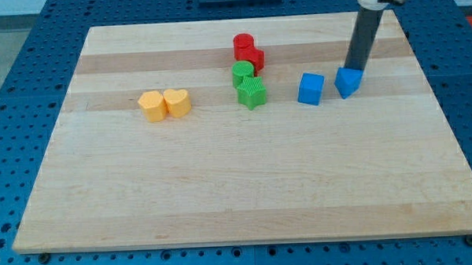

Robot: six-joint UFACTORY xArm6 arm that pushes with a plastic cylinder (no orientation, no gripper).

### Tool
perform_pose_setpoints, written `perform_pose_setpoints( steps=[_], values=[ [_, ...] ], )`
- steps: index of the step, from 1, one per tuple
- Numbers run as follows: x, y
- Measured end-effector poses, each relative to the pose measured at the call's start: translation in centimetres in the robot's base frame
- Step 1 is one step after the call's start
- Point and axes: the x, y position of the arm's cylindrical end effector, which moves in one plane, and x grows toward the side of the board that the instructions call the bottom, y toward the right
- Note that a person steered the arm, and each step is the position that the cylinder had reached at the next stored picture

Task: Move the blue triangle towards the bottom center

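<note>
Blue triangle (348,82) sits on the wooden board (238,195) toward the view's upper right, fairly near the board's right edge. My tip (352,68) comes down at its top side, touching it or just short of touching; the rod (362,37) slants up from there to the view's top right. I have no fingers to open or close, only this rod end, and it holds nothing.

Just beside the triangle, on the view's left, is a blue cube (311,88), apart from it by a narrow gap. Further left, near the board's middle top, stand four blocks in a tight column: two red blocks (247,52), one a cylinder and one star-like, touching each other, then a green cylinder (242,72) below them, and a green star-like block (252,92) touching the cylinder's lower side. Well apart on the view's left lie two yellow-orange blocks side by side and touching: a hexagon-like one (150,105) and a heart-shaped one (177,102).

Below the triangle, toward the view's bottom and bottom centre, the board shows only bare wood. The blue cube is the nearest neighbour, lying level with the triangle on its left side. Around the board is a blue perforated table (13,69)
</note>
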Motion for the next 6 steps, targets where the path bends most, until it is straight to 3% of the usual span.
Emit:
perform_pose_setpoints(
  steps=[6],
  values=[
    [11.2, -3.8]
  ],
)
